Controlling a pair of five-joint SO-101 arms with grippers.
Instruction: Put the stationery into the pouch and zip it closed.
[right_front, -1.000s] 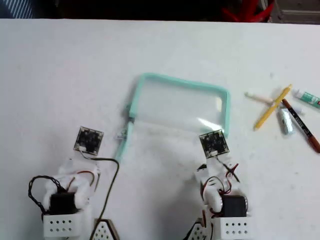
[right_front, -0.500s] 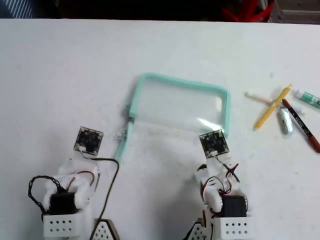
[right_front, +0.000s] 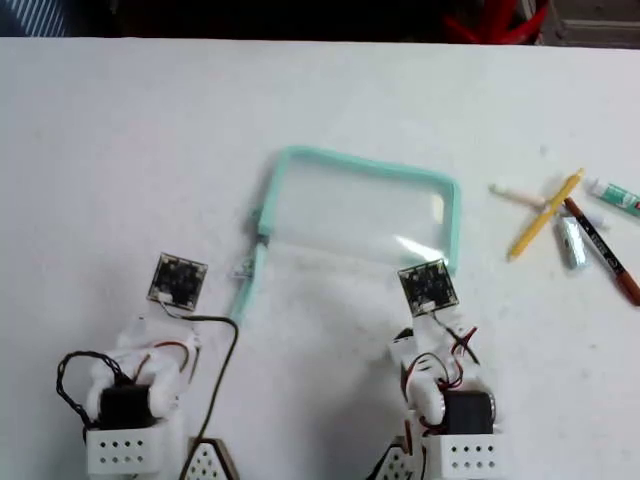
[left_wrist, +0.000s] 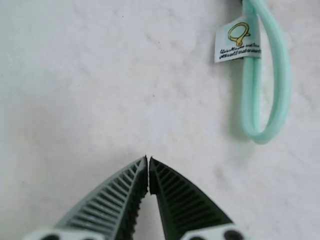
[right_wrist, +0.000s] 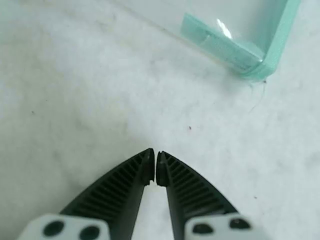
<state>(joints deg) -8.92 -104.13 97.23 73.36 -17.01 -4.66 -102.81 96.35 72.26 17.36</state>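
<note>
Left hand: the left hand (left_wrist: 149, 165) is hovering low over the bare desk (right_front: 150, 130), its ribbed fingers pressed together at the tips and pinching nothing.
Right hand: the right hand (right_wrist: 155, 160) is likewise hanging over bare desk with its fingers pressed together and empty, near the pouch's closest right corner but apart from it.
Strap: a mint-green strap (left_wrist: 265, 100) with a small white tag (left_wrist: 239, 41) is lying just beyond the left hand, trailing from the pouch's left side.
Pouch: the clear pouch (right_front: 360, 215) with mint edging is lying flat mid-desk, beyond both arms, with nothing showing inside it; whether its zip is open cannot be told.
Stationery: a yellow pen (right_front: 545, 215), a brown marker (right_front: 600, 250), a green-and-white tube (right_front: 615, 195), a small silvery piece (right_front: 572, 243) and a pale stick (right_front: 517, 195) are lying in a loose cluster to the pouch's right, well apart from both hands, with the yellow pen crossing the stick.
Step in hand: the task is appearing to be at its very start, with nothing picked up yet.
Next move: the right hand is probably needing to spread and travel out to the cluster, likely taking the yellow pen, the nearest piece, while the left is likely needing to steady the pouch's mouth.
</note>
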